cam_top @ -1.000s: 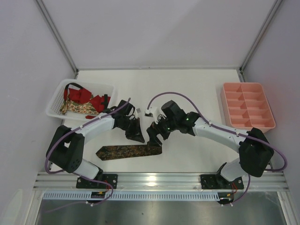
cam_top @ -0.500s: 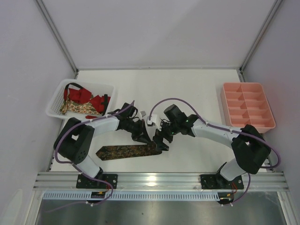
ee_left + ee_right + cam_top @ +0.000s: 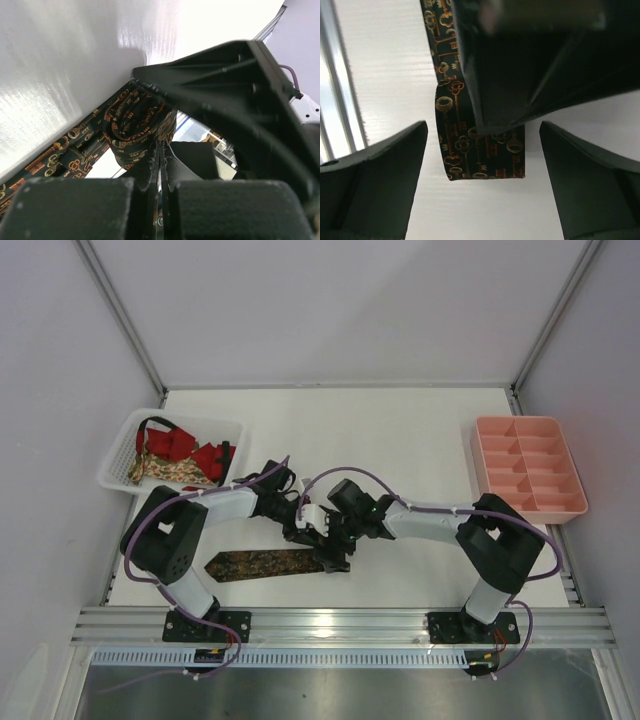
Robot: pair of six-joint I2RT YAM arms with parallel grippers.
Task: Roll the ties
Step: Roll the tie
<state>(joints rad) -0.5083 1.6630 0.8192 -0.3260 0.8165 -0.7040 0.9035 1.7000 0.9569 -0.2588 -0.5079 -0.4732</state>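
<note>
- At the far left of the table [image 3: 400, 425] we see a white basket [image 3: 113, 468] holding a red tie [image 3: 208, 456] and a floral tie [image 3: 168, 472]. A pink tray [image 3: 478, 455] sits well apart at the right edge.
- The dark tie [image 3: 262, 564] lies flat near the front edge. Its right end is hidden from above by the two grippers crowded over it.
- The left gripper [image 3: 305, 530] has its fingers [image 3: 75, 210] pressed together. The coiled end of the dark tie [image 3: 134, 122] is wound at their tips.
- The right gripper [image 3: 335, 548] stands wide open. In its wrist view its fingers [image 3: 375, 180] straddle the folded end of the tie [image 3: 485, 155] without touching it, and the left gripper's black body blocks the space above.
- A second ago the grippers stood apart and just as much of the tie lay flat. Since then both have closed in on the end, and the right arm has swung leftward.
</note>
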